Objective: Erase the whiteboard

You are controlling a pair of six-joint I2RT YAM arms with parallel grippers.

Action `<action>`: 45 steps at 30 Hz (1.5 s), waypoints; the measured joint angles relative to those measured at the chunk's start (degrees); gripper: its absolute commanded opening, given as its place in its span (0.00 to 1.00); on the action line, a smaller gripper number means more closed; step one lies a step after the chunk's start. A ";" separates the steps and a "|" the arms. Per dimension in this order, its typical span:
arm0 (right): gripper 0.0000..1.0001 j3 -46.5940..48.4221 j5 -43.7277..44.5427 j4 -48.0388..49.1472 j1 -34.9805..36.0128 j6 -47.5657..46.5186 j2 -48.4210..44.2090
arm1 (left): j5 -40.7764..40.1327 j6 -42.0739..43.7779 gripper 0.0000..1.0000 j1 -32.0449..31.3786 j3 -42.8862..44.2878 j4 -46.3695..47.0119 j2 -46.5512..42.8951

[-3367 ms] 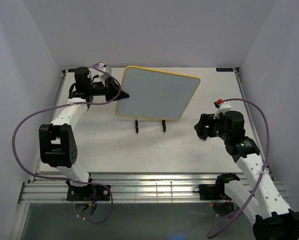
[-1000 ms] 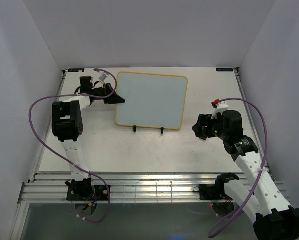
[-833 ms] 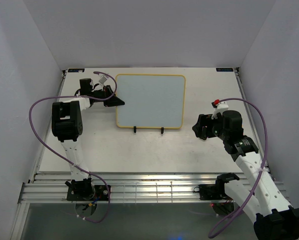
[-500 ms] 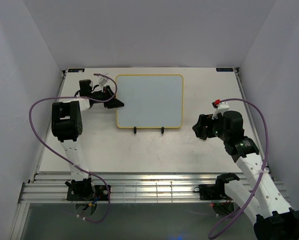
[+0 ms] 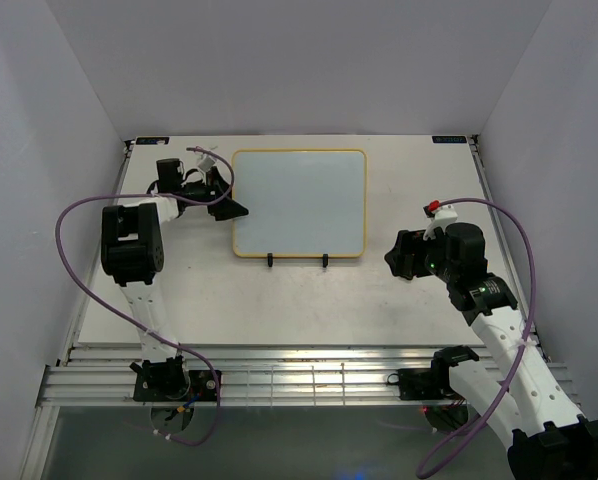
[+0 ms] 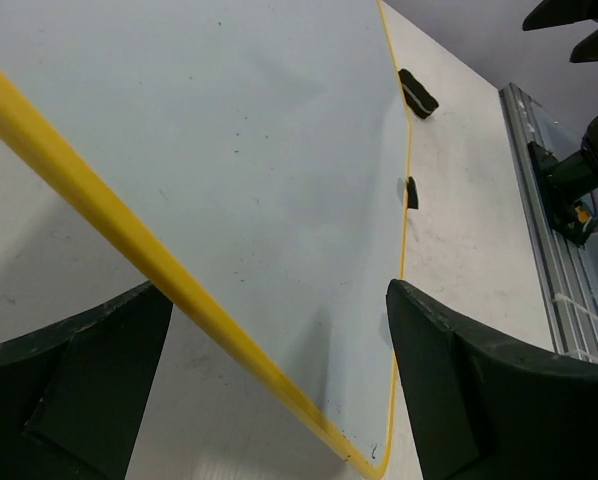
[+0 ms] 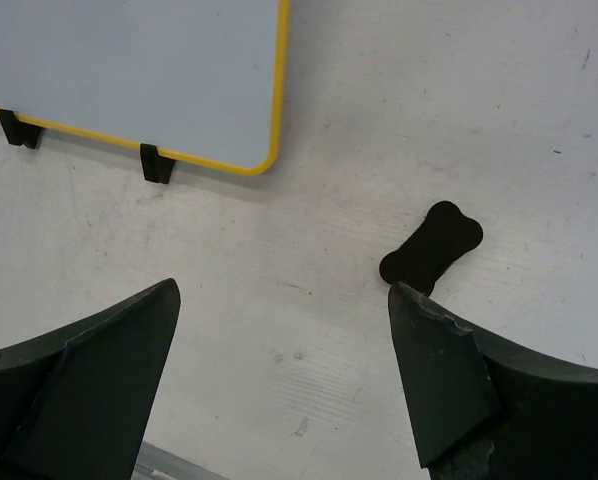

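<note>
The whiteboard (image 5: 299, 200) lies on the table, blank, with a thin yellow frame and two small black feet (image 5: 271, 260) at its near edge. My left gripper (image 5: 224, 196) is open at the board's left edge. In the left wrist view the whiteboard (image 6: 259, 130) fills about half of the frame and its yellow edge runs between the spread fingers of the left gripper (image 6: 277, 300), which touch nothing. My right gripper (image 5: 397, 255) hovers open to the right of the board. In the right wrist view the right gripper (image 7: 284, 290) holds nothing, and the whiteboard's corner (image 7: 129, 60) shows at upper left.
A small black bone-shaped eraser (image 7: 431, 247) lies on the table (image 7: 309, 330) beside my right finger. White walls close in the table on three sides (image 5: 299, 70). Purple cables loop from both arms. A metal rail (image 5: 309, 385) runs along the near edge.
My left gripper has opened and let go of the board's left edge. The board, tilted and skewed earlier, now lies square. The right arm has not moved.
</note>
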 measured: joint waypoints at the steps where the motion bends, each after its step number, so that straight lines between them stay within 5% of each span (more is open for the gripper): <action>1: 0.90 0.00 0.00 0.02 0.00 -0.02 0.00 | -0.98 0.24 0.98 0.04 0.00 -0.42 -0.22; 12: 0.90 0.00 0.96 0.00 0.00 -0.02 -0.04 | -21.92 -1.07 0.98 2.21 -5.92 -5.57 -13.29; 20: 0.90 0.37 3.17 -0.59 0.00 0.04 0.13 | -52.92 -16.52 0.98 1.86 -9.40 -11.58 -26.84; 27: 0.90 5.07 6.67 -4.24 0.17 0.24 -0.17 | -73.22 -26.36 0.98 -0.76 -28.17 -15.52 -53.48; 36: 0.90 16.35 9.64 -11.28 0.85 0.24 -2.38 | -80.70 -27.82 0.98 -1.55 -28.63 -25.81 -86.77; 45: 0.90 20.72 9.55 -15.67 0.85 -0.04 -10.34 | -87.76 -24.35 0.98 -8.83 -23.12 -43.65 -95.12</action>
